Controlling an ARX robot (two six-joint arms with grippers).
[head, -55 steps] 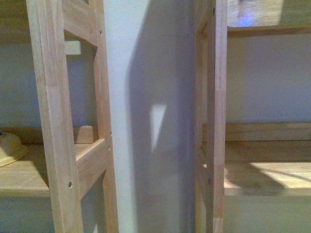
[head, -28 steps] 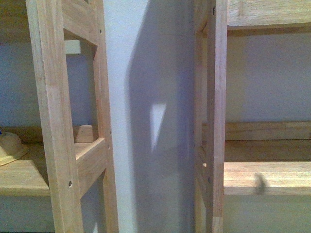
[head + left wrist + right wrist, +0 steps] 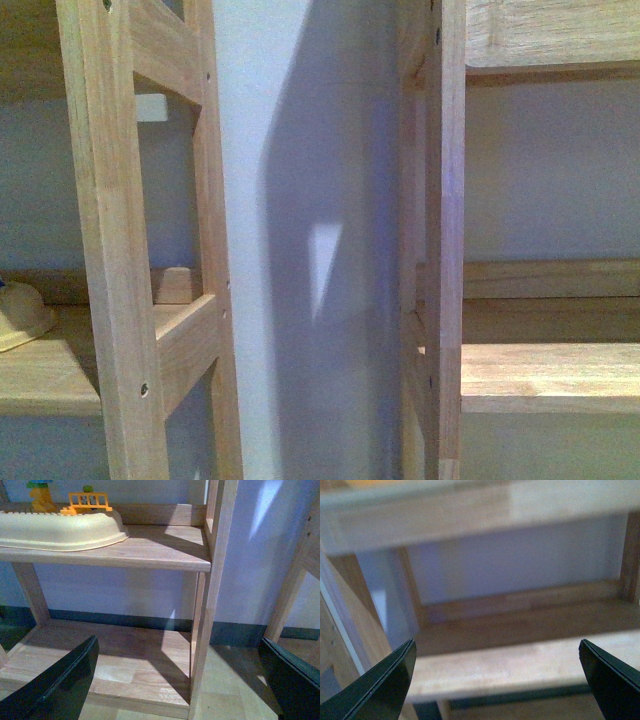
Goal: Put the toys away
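1. The shelf uprights before me are pale, unpainted wood with visible grain, a smooth matt face, and small dark screw holes.
2. The shelf boards are the same light wood, made of jointed strips, matt.
3. The wall between the two racks looks like flat, matt painted plaster, whitish-blue.
4. On my left wrist view, the cream tray looks like smooth moulded plastic with a soft sheen.
5. The orange fence piece behind it is glossy plastic.
6. My left fingers are black, finely ridged, matt plastic; my right fingers look the same.
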